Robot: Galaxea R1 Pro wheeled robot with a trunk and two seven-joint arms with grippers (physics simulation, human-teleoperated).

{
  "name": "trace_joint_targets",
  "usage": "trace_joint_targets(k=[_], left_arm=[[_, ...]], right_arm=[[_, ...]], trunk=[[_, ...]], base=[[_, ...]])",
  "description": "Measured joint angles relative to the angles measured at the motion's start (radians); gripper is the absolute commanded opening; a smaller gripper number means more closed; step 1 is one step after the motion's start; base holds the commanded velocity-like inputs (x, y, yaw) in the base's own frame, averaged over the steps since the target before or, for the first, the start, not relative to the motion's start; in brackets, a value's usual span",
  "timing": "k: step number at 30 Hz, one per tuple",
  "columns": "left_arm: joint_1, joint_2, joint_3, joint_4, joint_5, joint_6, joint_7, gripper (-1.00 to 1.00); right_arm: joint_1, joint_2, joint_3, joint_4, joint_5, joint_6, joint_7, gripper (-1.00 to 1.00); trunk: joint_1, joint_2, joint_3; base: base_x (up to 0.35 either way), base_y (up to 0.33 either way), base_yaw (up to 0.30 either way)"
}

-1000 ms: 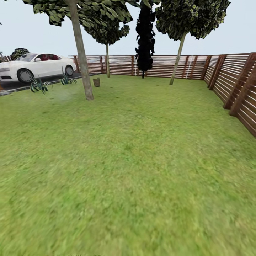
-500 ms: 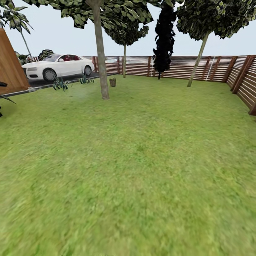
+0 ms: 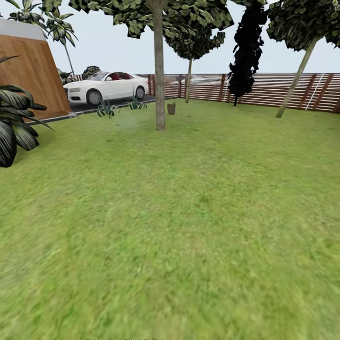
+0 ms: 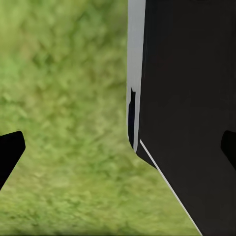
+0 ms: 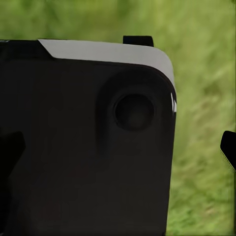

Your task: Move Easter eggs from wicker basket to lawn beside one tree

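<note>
The lawn (image 3: 189, 212) spreads wide and green ahead of me. A tree (image 3: 159, 85) with a pale, bare trunk stands on it far ahead, slightly left of centre. Just beyond it to the right sits a small brown object (image 3: 171, 108), possibly the wicker basket; it is too far off to tell. The Easter eggs are out of view. In the left wrist view my left gripper (image 4: 118, 150) is open over grass, next to a black part of the robot (image 4: 191, 123). In the right wrist view my right gripper (image 5: 118, 147) is open too, nothing between its fingers.
A white car (image 3: 106, 87) is parked on the driveway at the back left. A brown building wall (image 3: 30, 80) and a dark leafy plant (image 3: 12, 127) stand at the left. A slatted wooden fence (image 3: 274, 89) closes the back, with more trees (image 3: 295, 80) before it.
The whole picture has shifted to the right, so the camera has turned left. The brown wall and the leafy plant have come into view; the right-hand fence has left it.
</note>
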Motion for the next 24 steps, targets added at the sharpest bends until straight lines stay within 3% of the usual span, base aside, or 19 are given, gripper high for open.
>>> trace_joint_targets(k=[6, 19, 24], left_arm=[[0.000, 0.000, 0.000, 0.000, 0.000, 0.000, 0.000, 1.00], [-0.007, -0.013, 0.004, -0.017, 0.004, -0.006, -0.003, 1.00], [-0.007, -0.019, 0.003, -0.017, 0.003, -0.004, -0.004, 1.00]], right_arm=[[0.000, -0.003, 0.000, 0.000, 0.000, 0.000, 0.000, 1.00], [-0.010, -0.014, 0.004, 0.003, 0.005, -0.003, 0.000, 1.00], [-0.011, -0.014, 0.003, 0.002, 0.003, -0.003, 0.000, 1.00]], trunk=[[0.000, 0.000, -0.003], [0.000, 0.000, -0.003], [0.000, 0.000, -0.003]], base=[[0.000, 0.000, 0.255], [0.002, 0.000, 0.008], [0.183, 0.000, 0.000]])
